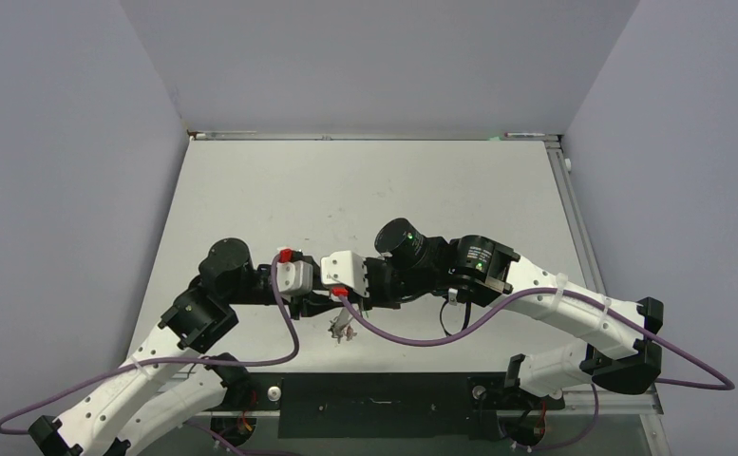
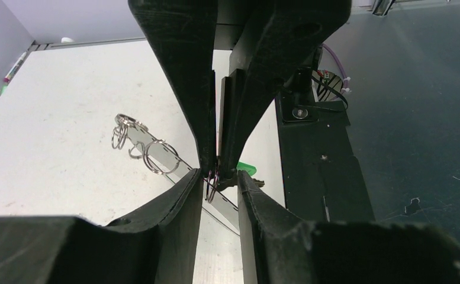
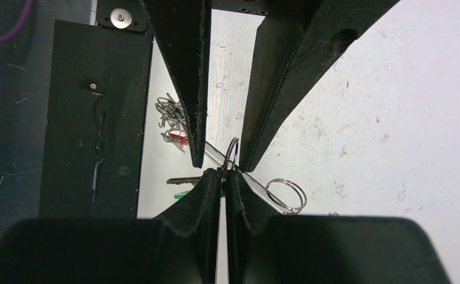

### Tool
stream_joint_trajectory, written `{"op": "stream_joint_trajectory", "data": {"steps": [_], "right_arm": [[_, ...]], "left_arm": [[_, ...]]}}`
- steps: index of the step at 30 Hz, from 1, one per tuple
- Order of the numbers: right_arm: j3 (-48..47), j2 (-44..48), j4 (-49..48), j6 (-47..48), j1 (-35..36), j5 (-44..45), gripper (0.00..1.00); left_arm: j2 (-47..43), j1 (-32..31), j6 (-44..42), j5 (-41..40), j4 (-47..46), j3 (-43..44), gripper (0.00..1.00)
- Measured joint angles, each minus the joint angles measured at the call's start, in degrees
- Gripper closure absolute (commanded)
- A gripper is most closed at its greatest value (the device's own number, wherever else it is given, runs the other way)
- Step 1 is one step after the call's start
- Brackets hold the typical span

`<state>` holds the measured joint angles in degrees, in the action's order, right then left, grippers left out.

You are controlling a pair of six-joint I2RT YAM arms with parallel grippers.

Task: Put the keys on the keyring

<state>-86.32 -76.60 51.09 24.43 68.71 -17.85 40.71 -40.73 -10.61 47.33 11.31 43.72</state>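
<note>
Both grippers meet tip to tip over the table's near middle. My right gripper [image 3: 223, 174] is shut on a small split ring [image 3: 233, 155] that stands up between the tips. My left gripper [image 2: 218, 174] faces it with its jaws a little apart, straddling that ring [image 2: 214, 182] and the right fingertips. The keyring's flat metal strip runs slantwise under the tips, with more split rings [image 2: 159, 157] strung on it. A green-headed key [image 2: 248, 168] lies beside the tips; whether it touches the ring I cannot tell. A red-headed key [image 3: 180, 139] hangs in a bunch of rings [image 3: 171, 112].
The bunch of rings and keys [image 1: 343, 330] hangs in the air from the held keyring, below the grippers. A purple cable [image 1: 412, 337] loops low beside it. Grey walls enclose the table [image 1: 365, 180] on three sides.
</note>
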Motion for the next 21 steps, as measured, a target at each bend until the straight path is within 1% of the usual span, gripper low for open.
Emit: {"op": "stream_joint_trajectory", "data": {"steps": [6, 13, 21], "right_arm": [[0.2, 0.0, 0.0, 0.0, 0.0, 0.1, 0.95], [0.7, 0.1, -0.1, 0.0, 0.0, 0.0, 0.95], [1.0, 0.2, -0.3, 0.0, 0.0, 0.1, 0.95]], "left_arm": [[-0.4, 0.0, 0.3, 0.0, -1.0, -0.3, 0.77], [-0.3, 0.0, 1.1, 0.0, -2.0, -1.0, 0.85], [0.2, 0.0, 1.2, 0.0, -2.3, -1.6, 0.86]]}}
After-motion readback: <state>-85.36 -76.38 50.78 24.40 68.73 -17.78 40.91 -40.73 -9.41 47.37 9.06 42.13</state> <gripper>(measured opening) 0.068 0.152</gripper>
